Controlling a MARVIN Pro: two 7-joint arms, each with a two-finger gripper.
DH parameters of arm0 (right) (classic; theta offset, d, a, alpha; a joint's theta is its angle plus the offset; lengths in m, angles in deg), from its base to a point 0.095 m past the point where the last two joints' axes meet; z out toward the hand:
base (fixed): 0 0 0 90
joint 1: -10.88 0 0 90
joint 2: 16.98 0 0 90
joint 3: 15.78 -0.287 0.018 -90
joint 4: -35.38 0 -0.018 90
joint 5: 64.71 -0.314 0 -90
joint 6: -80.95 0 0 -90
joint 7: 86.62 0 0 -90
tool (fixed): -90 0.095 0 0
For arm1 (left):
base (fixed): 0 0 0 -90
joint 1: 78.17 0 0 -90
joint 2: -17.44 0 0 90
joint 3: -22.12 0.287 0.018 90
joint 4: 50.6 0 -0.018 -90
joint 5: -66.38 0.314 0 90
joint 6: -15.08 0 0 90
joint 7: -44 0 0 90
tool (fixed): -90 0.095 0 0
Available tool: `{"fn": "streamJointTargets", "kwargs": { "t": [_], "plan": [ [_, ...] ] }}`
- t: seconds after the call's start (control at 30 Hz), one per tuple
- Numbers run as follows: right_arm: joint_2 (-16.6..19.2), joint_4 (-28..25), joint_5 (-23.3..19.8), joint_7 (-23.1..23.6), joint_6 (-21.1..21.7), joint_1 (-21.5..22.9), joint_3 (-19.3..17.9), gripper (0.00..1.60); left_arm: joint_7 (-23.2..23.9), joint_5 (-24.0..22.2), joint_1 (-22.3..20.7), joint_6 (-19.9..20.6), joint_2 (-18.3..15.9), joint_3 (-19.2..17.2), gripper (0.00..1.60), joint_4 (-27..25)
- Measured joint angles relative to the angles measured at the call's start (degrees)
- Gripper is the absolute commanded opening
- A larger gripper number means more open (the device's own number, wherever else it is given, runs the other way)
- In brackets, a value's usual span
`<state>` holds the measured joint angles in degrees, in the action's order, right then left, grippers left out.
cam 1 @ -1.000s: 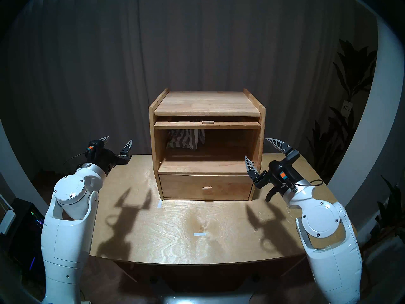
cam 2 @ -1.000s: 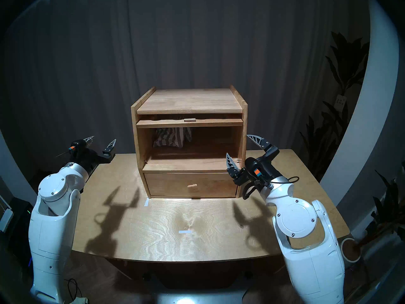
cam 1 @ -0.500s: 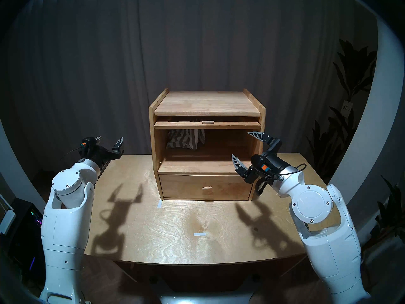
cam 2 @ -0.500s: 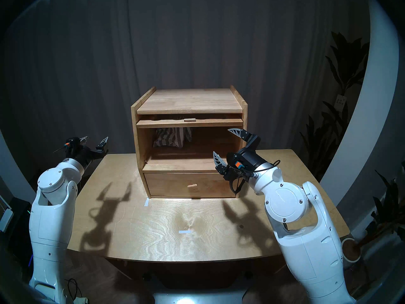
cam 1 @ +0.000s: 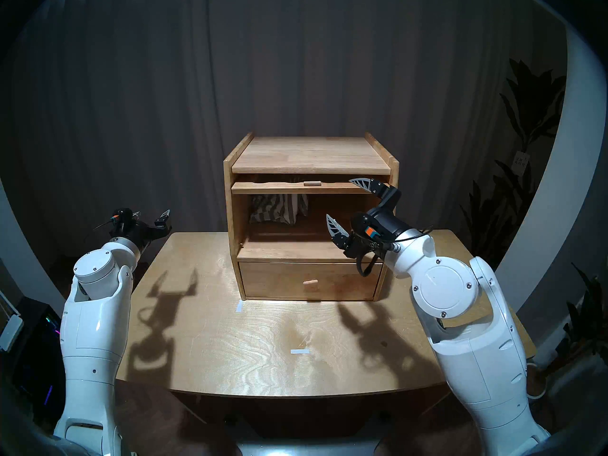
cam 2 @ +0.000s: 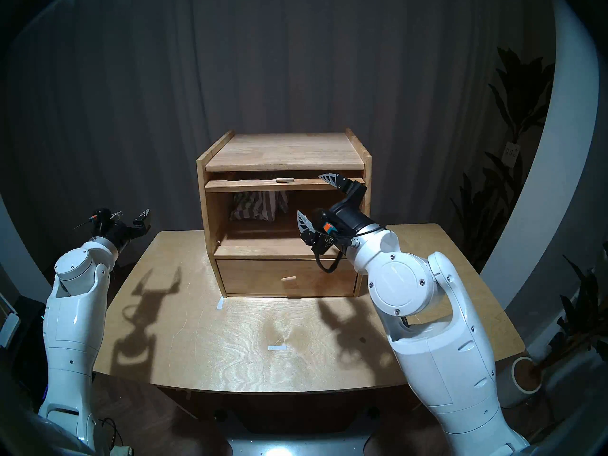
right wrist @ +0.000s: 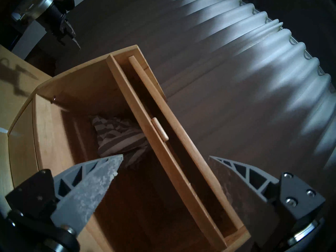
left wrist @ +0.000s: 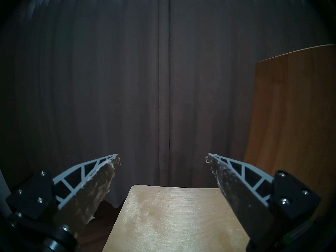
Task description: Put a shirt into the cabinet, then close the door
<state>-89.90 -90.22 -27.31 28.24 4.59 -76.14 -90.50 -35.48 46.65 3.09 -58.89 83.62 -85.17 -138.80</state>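
The right gripper [cam 1: 340, 202] stands in front of the cabinet [cam 1: 311, 156] with its fingers [cam 1: 333, 226] spread wide and nothing between them. In the head views one finger reaches up to the door [cam 1: 296, 187], which lies raised and flat under the cabinet top, and the other hangs lower, before the open upper compartment; whether the upper one touches the wood cannot be told.

The right wrist view, turned on its side, shows what the head views do not: the door's front edge runs straight through the gap between the two fingers, with its peg handle [right wrist: 160, 129] beyond the tips. The shirt [right wrist: 118, 135], grey and white striped, lies bunched at the back of the compartment, just past the tip of the lower finger. From the head it sits under the door, toward the left of the compartment [cam 2: 260, 206].

The left gripper [cam 1: 151, 212] hangs off the left edge of the surface [cam 1: 263, 346], well apart from the cabinet. Its wrist view shows its fingers [left wrist: 101, 175] parted and empty, the surface's corner below them and the cabinet's side wall beyond the right-hand finger.

The drawer [cam 1: 309, 281] below is shut.
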Motion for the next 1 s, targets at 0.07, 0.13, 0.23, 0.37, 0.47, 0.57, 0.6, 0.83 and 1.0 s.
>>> {"fn": "streamJointTargets", "kwargs": {
  "t": [0.07, 0.13, 0.23, 0.37, 0.47, 0.57, 0.6, 0.83, 1.0],
  "plan": [
    [-0.7, 0.1, 0.6, -0.6, 0.5, 0.4, 1.2, 1.60, 0.2, -0.2, -0.7, 0.0, -0.2, 0.0, 1.60, 1.1],
    [-1.3, 0.2, 1.4, -1.3, 1.1, 0.6, 2.5, 1.60, 0.5, -0.5, -1.6, 0.0, -0.3, 0.1, 1.60, 2.4],
    [-2.0, 0.5, 3.2, -2.2, 2.1, 0.7, 4.6, 1.60, 0.9, -1.0, -2.9, 0.0, -0.5, 0.5, 1.60, 4.2],
    [-2.5, 0.5, 5.8, -3.4, 3.6, 0.4, 6.8, 1.60, 1.5, -1.5, -4.6, 0.0, -0.7, 1.4, 1.60, 6.5],
    [-2.7, -0.2, 7.9, -4.6, 5.0, -0.2, 7.9, 1.60, 2.0, -2.0, -5.8, -0.1, -0.7, 2.1, 1.60, 8.1],
    [-2.8, -1.6, 9.9, -5.9, 6.3, -0.8, 8.4, 1.60, 2.5, -2.3, -6.8, -0.1, -0.8, 2.7, 1.60, 9.6],
    [-2.9, -2.3, 10.6, -6.4, 6.8, -1.0, 8.5, 1.60, 2.6, -2.5, -7.2, -0.1, -0.8, 2.9, 1.60, 10.1],
    [-4.1, -7.6, 13.7, -11.3, 9.9, -2.6, 8.5, 1.60, 3.7, -3.3, -9.5, -0.2, -0.9, 4.4, 1.60, 13.0],
    [-5.1, -11.0, 15.0, -15.0, 12.6, -4.4, 7.6, 1.60, 4.4, -3.8, -11.0, -0.2, -1.0, 5.2, 1.60, 14.8]
  ]
}}
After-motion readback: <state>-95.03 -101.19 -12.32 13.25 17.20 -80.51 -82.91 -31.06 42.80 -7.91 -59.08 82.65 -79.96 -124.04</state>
